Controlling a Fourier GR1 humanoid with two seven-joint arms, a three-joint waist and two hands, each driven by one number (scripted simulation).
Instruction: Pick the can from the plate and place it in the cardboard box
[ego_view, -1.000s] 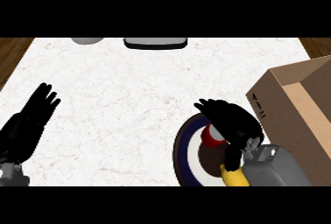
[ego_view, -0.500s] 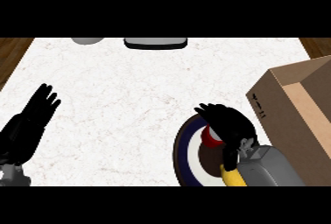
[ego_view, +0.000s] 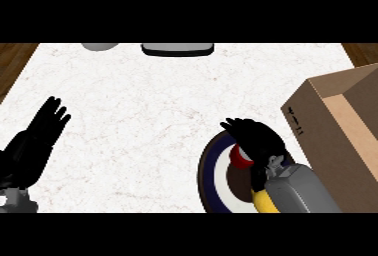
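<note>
Plate (ego_view: 215, 165), dark rim w/ white ring and brown centre, sits on white marble counter (ego_view: 148, 100) at near edge, partly cut off by view's lower edge. Can (ego_view: 240, 156), red, lies on plate's right half, mostly hidden under right hand (ego_view: 255, 140). Right hand over plate's right side, fingers extended over can, fingertips toward plate's far rim; contact pts not fully visible, so can't tell if it has a grasp on can. Can is resting on plate. Grey forearm comes in behind hand, over yellow banana-like thing on plate's near-right part. Cardboard box (ego_view: 325, 120) just right of plate, open top, near wall close beside right hand. Left hand (ego_view: 40, 132) well left of plate, open, fingers straight and pointing away, holding nothing, resting near counter's left edge. Far from plate, at counter's back edge: grey rounded thing (ego_view: 100, 46) and dark flat tray-like thing (ego_view: 177, 49), both cut off.
</note>
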